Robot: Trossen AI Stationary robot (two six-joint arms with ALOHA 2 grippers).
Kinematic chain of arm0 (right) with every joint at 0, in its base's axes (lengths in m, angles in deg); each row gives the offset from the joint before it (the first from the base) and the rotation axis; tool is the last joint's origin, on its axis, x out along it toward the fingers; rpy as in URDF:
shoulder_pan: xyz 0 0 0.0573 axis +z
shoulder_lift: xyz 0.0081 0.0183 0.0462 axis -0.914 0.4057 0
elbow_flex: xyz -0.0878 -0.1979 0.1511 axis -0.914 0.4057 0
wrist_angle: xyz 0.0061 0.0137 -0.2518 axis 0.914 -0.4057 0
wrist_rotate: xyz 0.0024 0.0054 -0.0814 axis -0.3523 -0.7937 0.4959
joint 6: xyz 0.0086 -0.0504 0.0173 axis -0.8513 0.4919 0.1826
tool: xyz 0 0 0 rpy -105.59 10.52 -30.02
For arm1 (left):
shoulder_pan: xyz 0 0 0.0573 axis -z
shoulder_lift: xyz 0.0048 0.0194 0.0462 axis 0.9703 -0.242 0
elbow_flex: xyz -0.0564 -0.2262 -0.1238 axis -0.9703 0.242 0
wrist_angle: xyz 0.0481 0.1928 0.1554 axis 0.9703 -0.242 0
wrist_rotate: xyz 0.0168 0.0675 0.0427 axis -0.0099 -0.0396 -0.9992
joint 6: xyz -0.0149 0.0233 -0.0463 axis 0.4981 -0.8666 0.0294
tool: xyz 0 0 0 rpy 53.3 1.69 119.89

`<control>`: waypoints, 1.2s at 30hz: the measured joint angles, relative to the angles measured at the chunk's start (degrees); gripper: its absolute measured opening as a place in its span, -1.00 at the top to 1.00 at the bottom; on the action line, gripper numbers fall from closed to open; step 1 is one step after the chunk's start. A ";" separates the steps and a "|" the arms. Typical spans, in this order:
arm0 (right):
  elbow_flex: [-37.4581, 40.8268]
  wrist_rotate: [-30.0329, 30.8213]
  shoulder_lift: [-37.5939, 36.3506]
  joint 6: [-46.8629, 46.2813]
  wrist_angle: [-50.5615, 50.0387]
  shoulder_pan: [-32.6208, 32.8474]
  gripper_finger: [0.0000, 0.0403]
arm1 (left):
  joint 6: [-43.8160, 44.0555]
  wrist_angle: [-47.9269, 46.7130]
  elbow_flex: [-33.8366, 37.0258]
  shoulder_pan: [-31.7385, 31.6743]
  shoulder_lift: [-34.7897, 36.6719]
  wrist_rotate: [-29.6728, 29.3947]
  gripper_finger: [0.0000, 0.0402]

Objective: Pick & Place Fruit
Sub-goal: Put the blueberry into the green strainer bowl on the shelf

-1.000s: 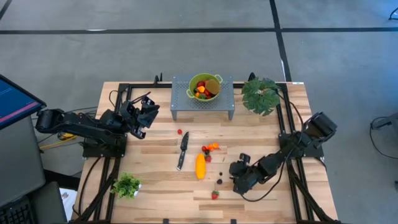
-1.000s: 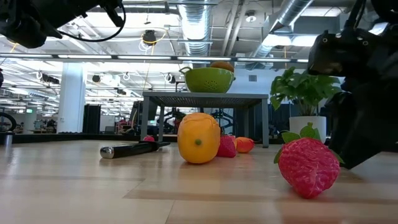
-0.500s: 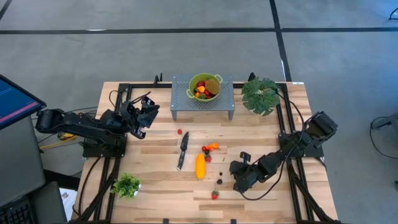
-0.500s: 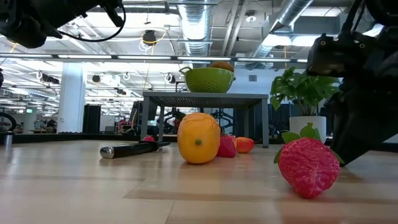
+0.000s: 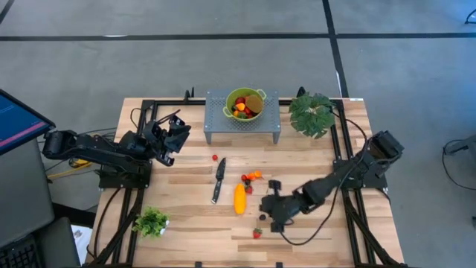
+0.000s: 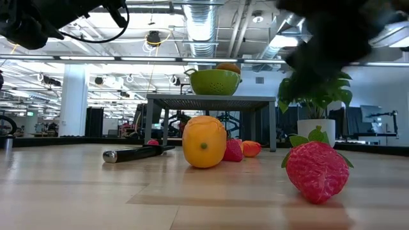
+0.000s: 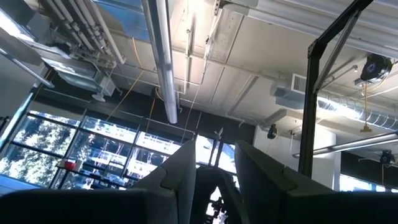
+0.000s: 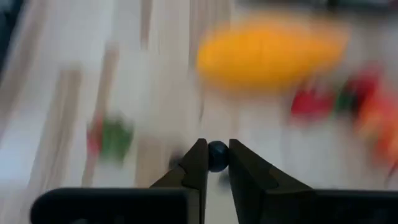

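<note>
The right gripper [image 8: 216, 158] pinches a tiny dark round toy berry [image 8: 217, 155] right at its fingertips, over the wooden table [image 5: 186, 216] near the elongated yellow-orange toy fruit [image 5: 239, 199]. Honestly that grip looks sketchy: a ball that small could easily squirt out on the way to the green colander bowl [image 5: 245, 103] on the grey perforated stand. The right arm stretches low across the table. The left gripper [image 5: 177, 132] waits raised, fingers slightly apart, holding nothing.

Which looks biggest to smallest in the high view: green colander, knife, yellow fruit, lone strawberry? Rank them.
1. Green colander
2. Knife and yellow fruit: the knife longer, the fruit thicker, so unranked
3. Lone strawberry
</note>
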 joint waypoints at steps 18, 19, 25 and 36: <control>-32.43 0.86 -0.68 32.53 -8.55 -30.23 0.80 | 0.00 0.01 0.00 0.00 0.00 0.07 0.47; -32.99 0.85 -0.68 32.52 -8.57 -32.17 0.80 | 0.00 0.01 0.00 0.01 0.00 0.08 0.47; -33.71 -0.38 -0.20 32.40 -8.65 -42.71 0.78 | -0.01 0.01 0.00 0.01 0.00 0.25 0.47; -33.86 -6.95 2.08 27.03 -7.99 -52.91 0.73 | 0.00 0.01 0.00 -0.01 0.00 0.20 0.47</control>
